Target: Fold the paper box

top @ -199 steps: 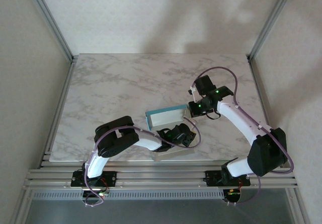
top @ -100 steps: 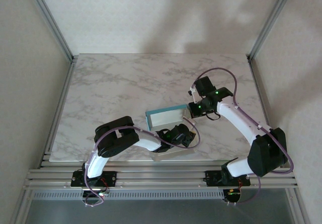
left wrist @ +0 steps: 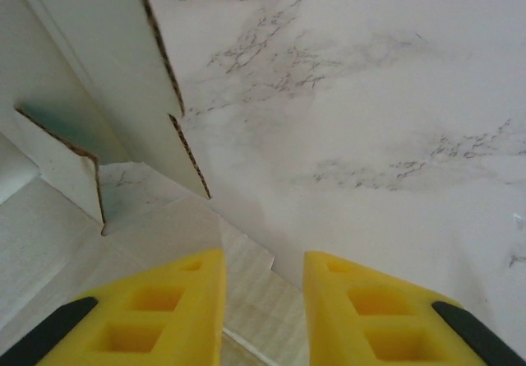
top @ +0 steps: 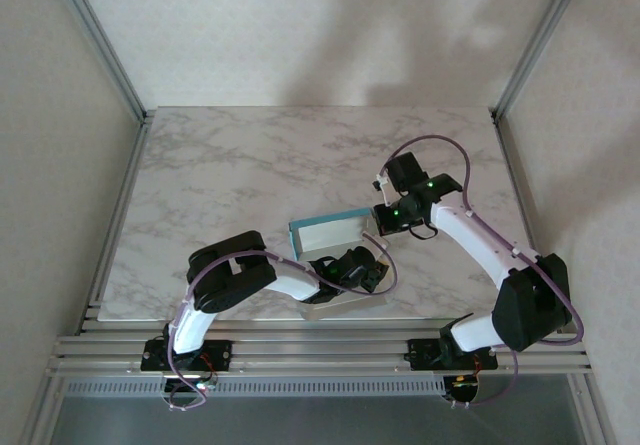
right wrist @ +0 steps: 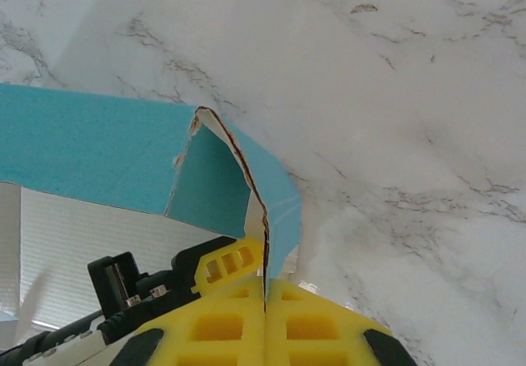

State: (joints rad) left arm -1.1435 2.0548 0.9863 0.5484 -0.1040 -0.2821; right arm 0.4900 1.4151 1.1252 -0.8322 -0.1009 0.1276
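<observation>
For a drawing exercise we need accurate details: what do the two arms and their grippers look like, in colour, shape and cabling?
The left arm and right arm have white tubular links between bulky black joint housings, each trailed by a thin lilac cable. Small green lights glow at the right wrist. The left gripper and right gripper have yellow wedge-shaped fingers with rectangular cut-outs.

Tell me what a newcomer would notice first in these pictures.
The half-folded paper box, turquoise outside and pale inside, stands mid-table between both arms. The right jaws are shut on its right end flap's edge. The left jaws stand apart over a flat pale flap lying on the marble table.
</observation>
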